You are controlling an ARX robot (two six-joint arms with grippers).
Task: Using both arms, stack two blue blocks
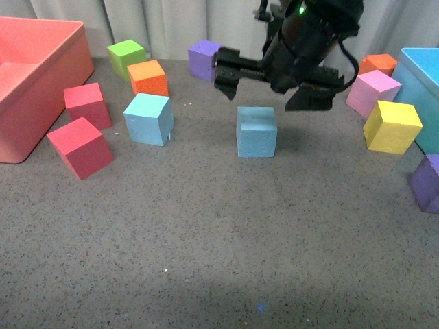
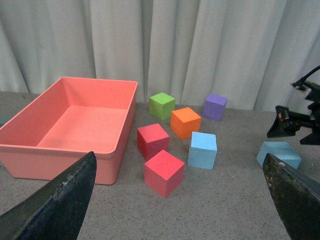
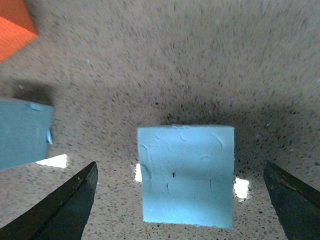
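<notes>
Only its wrist view is showing the left pincer point(image 2: 179, 155), wide apart. The right pincer point(image 1: 259, 99) is hanging spread, empty, above a block point(image 1: 256, 131).

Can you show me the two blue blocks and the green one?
Left blue block point(image 1: 144, 129), front view, front face.
Middle blue block point(image 1: 256, 144), front view, front face.
Green block point(image 1: 125, 49), front view, top face.

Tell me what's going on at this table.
The right gripper hangs open just above the middle blue block, its fingers wide of it and not touching. The second blue block sits on the table further left, near the orange cube. The left gripper is open too, set back and holding nothing. Nothing is stacked yet.
</notes>
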